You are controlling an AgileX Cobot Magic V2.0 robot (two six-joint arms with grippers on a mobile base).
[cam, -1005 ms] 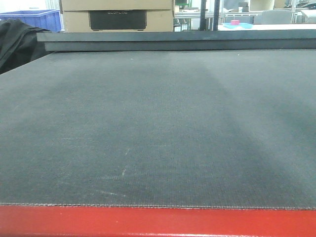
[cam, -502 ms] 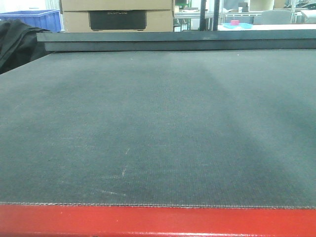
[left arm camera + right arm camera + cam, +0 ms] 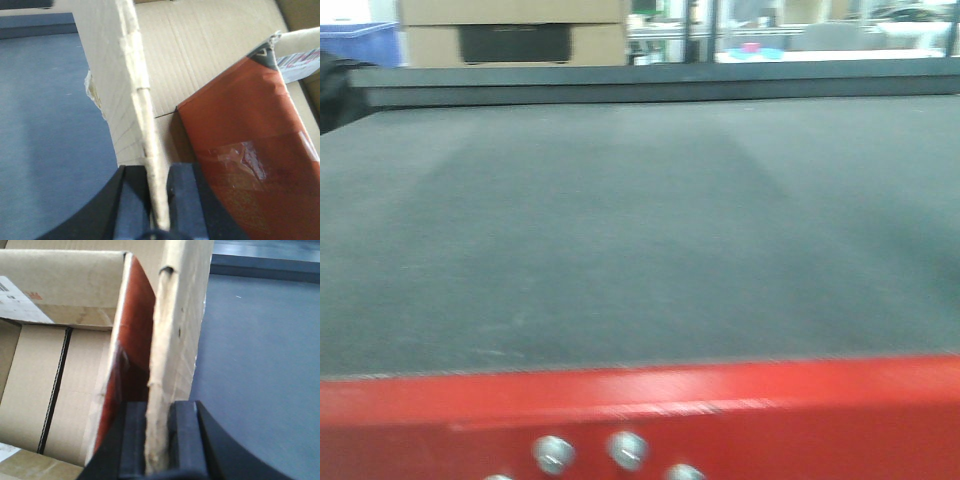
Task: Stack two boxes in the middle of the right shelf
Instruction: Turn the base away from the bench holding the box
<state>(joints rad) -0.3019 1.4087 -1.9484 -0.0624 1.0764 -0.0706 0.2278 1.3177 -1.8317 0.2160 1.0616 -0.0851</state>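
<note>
At left gripper (image 3: 159, 197): fingers (image 3: 131, 205) pinch a frayed wall of the box (image 3: 210, 55).
At right gripper (image 3: 159, 437): I see fingers (image 3: 133, 440) pinching another wall.
Box: brown, open, red flap (image 3: 240, 150) inside.
Table (image 3: 45, 125): grey, beside both walls.

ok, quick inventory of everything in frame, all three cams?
table: one, grey top with red front rail, fills the front view
bolts: at least three, silver, low on the red rail
far boxes: two stacked, brown, beyond the table, top left
bin: one, blue, left of the far boxes
tray: one, cyan with something pink on it, far background, blurred
open box: brown, in both wrist views; cannot tell if it is the same box
red flap: one per wrist view, red-brown, taped, inside the open box
left end effector: black, shut on an upright flap of the open box
right end effector: black, shut on an upright flap likewise
</note>
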